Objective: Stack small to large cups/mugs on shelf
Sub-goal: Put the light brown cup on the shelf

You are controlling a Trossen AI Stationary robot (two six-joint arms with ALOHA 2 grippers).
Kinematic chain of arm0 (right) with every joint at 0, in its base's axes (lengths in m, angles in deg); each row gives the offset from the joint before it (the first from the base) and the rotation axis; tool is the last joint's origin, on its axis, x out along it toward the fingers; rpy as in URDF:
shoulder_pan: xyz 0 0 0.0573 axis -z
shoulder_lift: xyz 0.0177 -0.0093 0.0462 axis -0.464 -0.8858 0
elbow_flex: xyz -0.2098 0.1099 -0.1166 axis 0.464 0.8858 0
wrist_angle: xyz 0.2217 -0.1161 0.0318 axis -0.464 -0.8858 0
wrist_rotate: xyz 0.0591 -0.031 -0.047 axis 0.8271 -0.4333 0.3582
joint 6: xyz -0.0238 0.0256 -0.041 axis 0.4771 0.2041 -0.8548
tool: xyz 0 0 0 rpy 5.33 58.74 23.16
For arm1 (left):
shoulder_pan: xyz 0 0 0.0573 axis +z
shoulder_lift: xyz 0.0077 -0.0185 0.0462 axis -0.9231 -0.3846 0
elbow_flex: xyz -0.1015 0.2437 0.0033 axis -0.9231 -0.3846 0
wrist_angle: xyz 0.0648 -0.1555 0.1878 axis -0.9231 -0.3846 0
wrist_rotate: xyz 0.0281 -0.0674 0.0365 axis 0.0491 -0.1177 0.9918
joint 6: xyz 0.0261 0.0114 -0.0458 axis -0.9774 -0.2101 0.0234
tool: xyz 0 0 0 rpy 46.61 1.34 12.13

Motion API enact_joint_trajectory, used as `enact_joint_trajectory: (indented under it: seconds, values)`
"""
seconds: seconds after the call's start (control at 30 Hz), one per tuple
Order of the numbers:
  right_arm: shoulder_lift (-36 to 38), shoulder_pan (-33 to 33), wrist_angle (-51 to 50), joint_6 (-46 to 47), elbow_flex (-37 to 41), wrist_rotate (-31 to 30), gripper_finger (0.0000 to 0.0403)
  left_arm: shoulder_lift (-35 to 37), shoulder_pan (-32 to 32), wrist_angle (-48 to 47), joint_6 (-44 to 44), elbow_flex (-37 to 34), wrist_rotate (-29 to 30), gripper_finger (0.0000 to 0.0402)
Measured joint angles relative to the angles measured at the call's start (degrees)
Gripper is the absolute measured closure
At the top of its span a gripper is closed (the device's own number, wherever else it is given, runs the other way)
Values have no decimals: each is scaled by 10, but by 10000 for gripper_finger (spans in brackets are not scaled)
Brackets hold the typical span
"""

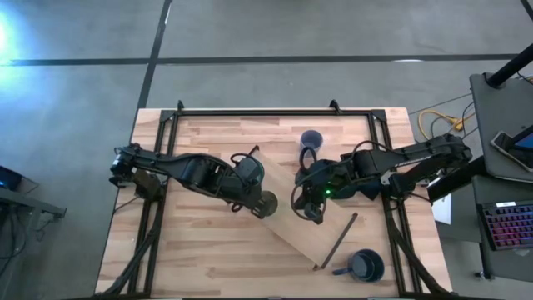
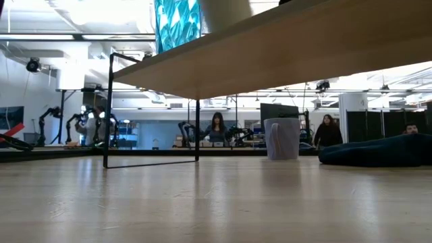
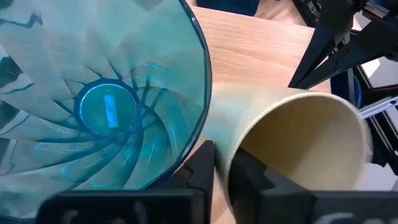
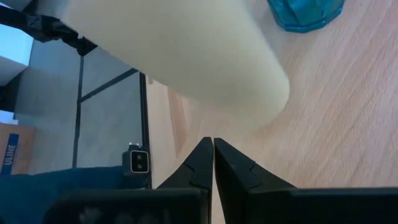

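Looking past my left gripper [image 3: 214,165], I see its fingertips pinched on the near rim of the yellowish-olive cup [image 3: 298,143], which is upright just beside the translucent teal tumbler [image 3: 99,93]; both sit over the light-wood shelf [image 3: 261,43]. From the right wrist, my right gripper [image 4: 213,146] has its fingertips pressed together with nothing between them, just beneath the same pale cup's wall and over the shelf board.

From above, both arms reach inward and meet over the middle of the shelf, which lies diagonally on the table [image 1: 191,250]; the left gripper is at the tumbler's spot, the right one just beside it.

I judge the task early: two vessels are at the shelf, and the small cup isn't yet nested. Farther off, the periwinkle-blue cup [image 1: 311,139] stands on the tabletop near the far edge, and the navy handled mug [image 1: 365,266] waits near the front right corner, well apart. Both are yet to be fetched.

At table height, the shelf underside fills the top, with people in the room beyond.
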State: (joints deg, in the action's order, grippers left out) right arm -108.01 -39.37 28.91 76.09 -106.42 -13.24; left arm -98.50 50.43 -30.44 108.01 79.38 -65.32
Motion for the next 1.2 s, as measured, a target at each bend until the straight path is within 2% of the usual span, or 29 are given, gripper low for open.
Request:
enact_joint_trajectory:
  seconds: [0.27, 0.63, 0.8, 1.2]
  values:
    - [0, 0, 0, -5, 0, 0, 394, -1, 1, 13, 0, -2, 0, 329]
    - [0, 0, 0, -6, 15, 0, 394, -1, 3, 12, 2, -4, 1, 326]
    - [0, 0, 0, -6, 18, 0, 394, -1, 3, 34, 6, 4, -16, 326]
    - [1, 10, 0, -17, 9, 0, 394, 0, -57, 27, 59, 14, -23, 326]
